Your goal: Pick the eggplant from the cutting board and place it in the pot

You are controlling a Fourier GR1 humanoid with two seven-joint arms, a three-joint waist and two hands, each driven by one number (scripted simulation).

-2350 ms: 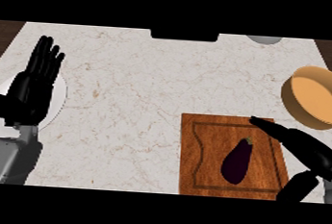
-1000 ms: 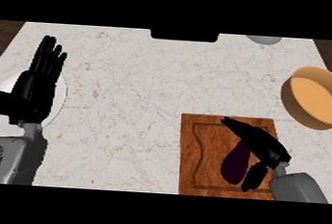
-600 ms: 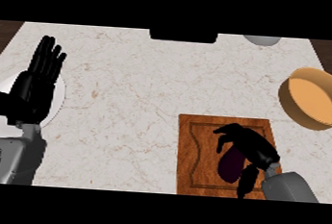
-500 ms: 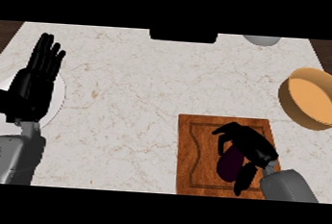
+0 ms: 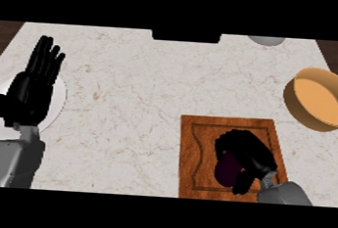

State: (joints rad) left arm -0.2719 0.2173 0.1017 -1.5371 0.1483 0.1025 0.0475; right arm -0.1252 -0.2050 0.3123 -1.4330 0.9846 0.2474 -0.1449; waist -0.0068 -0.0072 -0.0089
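The eggplant [image 5: 228, 169] lies on the wooden cutting board [image 5: 198, 157] in the lower right of the frame, its dark purple body showing only along the left side of the right hand [image 5: 248, 152], which covers the rest from above. That hand's fingers are curled down over the eggplant, with the thumb coming round its lower end, so the fingers look closed on it; whether it has left the board at all cannot be told from this steep view. The hand comes at the eggplant from over its top, probably because it lies flat and lengthwise on the board, and wrapping the fingers across its narrow width gives them something to close round. The pot [image 5: 319, 99] stands at the right edge, above the board and clear of it, its orange inside open to the view, so the carry looks to be a short one up and to the right once the eggplant is lifted. The left hand [image 5: 33, 85] rests at the left edge with its fingers straight and pointing up, over a white plate [image 5: 58, 99], well apart from the board and taking no part. At the upper edge a grey round thing [image 5: 266, 40] is partly cut off by the frame.
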